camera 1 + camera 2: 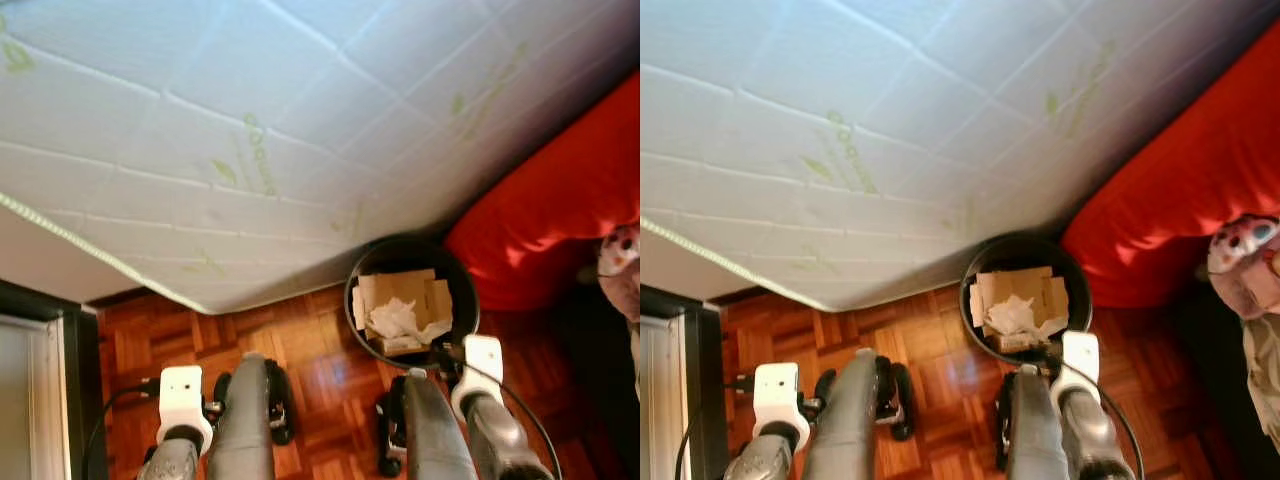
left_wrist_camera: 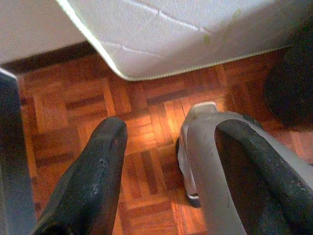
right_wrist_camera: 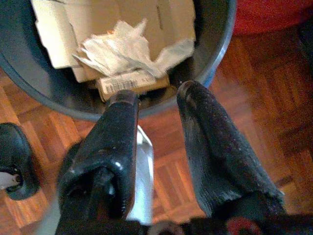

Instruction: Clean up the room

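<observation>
A round black bin (image 1: 400, 250) stands on the parquet floor between the mattress corner and the red bedding. Inside it lie flattened cardboard pieces (image 1: 405, 288) and crumpled white paper (image 1: 400, 320). In the right wrist view my right gripper (image 3: 156, 93) hovers open and empty just short of the bin's near rim (image 3: 39, 93), with the paper (image 3: 122, 49) beyond its tips. My left gripper (image 2: 171, 129) is open too, holding nothing, low over bare floor near the mattress corner. Both arms sit at the bottom of the head view.
A large white quilted mattress (image 1: 250, 130) spans the top and left. Red bedding (image 1: 560, 210) lies to the right of the bin, with a patterned soft item (image 1: 620, 265) at the right edge. A dark frame (image 1: 70, 380) stands at the left. My silver legs (image 1: 245, 420) are below.
</observation>
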You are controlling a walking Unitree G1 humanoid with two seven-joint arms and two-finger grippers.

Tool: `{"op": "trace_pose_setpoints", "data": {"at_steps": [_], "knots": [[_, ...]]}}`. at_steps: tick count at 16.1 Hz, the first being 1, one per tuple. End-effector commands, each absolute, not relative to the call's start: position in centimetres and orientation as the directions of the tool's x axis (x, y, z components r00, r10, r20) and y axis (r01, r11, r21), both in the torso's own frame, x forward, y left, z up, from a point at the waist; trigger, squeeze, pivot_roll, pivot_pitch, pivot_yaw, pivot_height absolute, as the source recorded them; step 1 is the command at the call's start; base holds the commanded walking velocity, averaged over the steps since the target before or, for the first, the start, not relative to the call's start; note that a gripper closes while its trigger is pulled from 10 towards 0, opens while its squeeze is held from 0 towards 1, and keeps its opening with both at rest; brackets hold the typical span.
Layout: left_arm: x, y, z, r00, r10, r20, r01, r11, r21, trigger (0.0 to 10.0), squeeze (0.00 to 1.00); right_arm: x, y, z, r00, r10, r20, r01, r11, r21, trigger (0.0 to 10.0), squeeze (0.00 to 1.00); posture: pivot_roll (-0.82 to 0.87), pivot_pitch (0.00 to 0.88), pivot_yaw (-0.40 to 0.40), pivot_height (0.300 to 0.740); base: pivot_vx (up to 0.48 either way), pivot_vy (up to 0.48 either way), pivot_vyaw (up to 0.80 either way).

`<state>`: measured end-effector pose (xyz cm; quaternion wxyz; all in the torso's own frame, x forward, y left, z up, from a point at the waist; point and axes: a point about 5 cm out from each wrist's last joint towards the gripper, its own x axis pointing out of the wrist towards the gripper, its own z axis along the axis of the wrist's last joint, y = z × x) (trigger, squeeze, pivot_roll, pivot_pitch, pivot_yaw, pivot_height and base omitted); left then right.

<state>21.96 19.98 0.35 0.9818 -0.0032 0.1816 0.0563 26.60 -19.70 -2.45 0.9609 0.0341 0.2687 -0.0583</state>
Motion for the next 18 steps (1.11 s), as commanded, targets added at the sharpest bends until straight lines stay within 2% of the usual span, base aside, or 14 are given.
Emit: {"op": "trace_pose_setpoints", "data": {"at_steps": [1, 2, 4, 8, 11, 14, 16, 18], "knots": [[20.1, 20.8, -2.0, 0.88, 0.133, -0.456, -0.149, 0.989, 0.001, 10.0, 0.0, 25.0, -20.0, -3.7, 0.823, -0.111, -0.557, 0.171, 0.984, 0.055, 10.0, 0.0, 0.0, 0.254, 0.019, 0.647, 0.0, 0.0, 0.0], [19.9, 21.1, -3.2, 0.854, 0.146, -0.499, -0.166, 0.986, 0.004, 10.0, 0.0, 24.0, -20.4, -4.2, 0.813, -0.129, -0.568, 0.206, 0.976, 0.072, 10.0, 0.0, -0.02, 0.195, 0.02, 0.647, 0.0, 0.0, 0.0], [20.0, 21.2, -4.2, 0.829, 0.152, -0.538, -0.168, 0.986, 0.019, 10.0, 0.0, 23.0, -20.4, -4.9, 0.8, -0.119, -0.589, 0.199, 0.977, 0.073, 10.0, 0.0, -0.03, 0.159, 0.019, 0.652, 0.0, 0.0, 0.0], [19.8, 21.2, -6.1, 0.753, 0.144, -0.642, -0.161, 0.986, 0.033, 10.0, 0.0, 21.3, -20.3, -6.3, 0.722, -0.119, -0.681, 0.193, 0.981, 0.033, 10.0, 0.0, -0.07, 0.103, 0.022, 0.712, 0.0, 0.0, 0.0], [19.5, 20.9, -6.8, 0.714, 0.14, -0.686, -0.159, 0.987, 0.036, 10.0, 0.0, 20.0, -19.9, -7.1, 0.679, -0.128, -0.723, 0.224, 0.974, 0.038, 10.0, 0.0, -0.07, 0.086, 0.028, 0.74, 0.0, 0.0, 0.0], [18.7, 20.6, -7.6, 0.667, 0.136, -0.733, -0.155, 0.987, 0.042, 10.0, 0.0, 18.6, -19.4, -8.0, 0.636, -0.098, -0.766, 0.178, 0.984, 0.021, 10.0, 0.0, -0.07, 0.084, 0.03, 0.74, 0.0, 0.0, 0.0], [18.4, 20.8, -7.7, 0.652, 0.174, -0.738, -0.219, 0.975, 0.037, 10.0, 0.0, 18.3, -19.6, -8.1, 0.634, -0.097, -0.767, 0.19, 0.981, 0.033, 10.0, 0.0, -0.09, 0.085, 0.029, 0.74, 0.0, 0.0, 0.0], [18.0, 20.6, -8.0, 0.642, 0.158, -0.75, -0.199, 0.979, 0.036, 10.0, 0.0, 18.1, -19.7, -8.2, 0.633, -0.098, -0.768, 0.193, 0.981, 0.034, 10.0, 0.0, -0.1, 0.091, 0.034, 0.74, 0.0, 0.0, 0.0]]}}
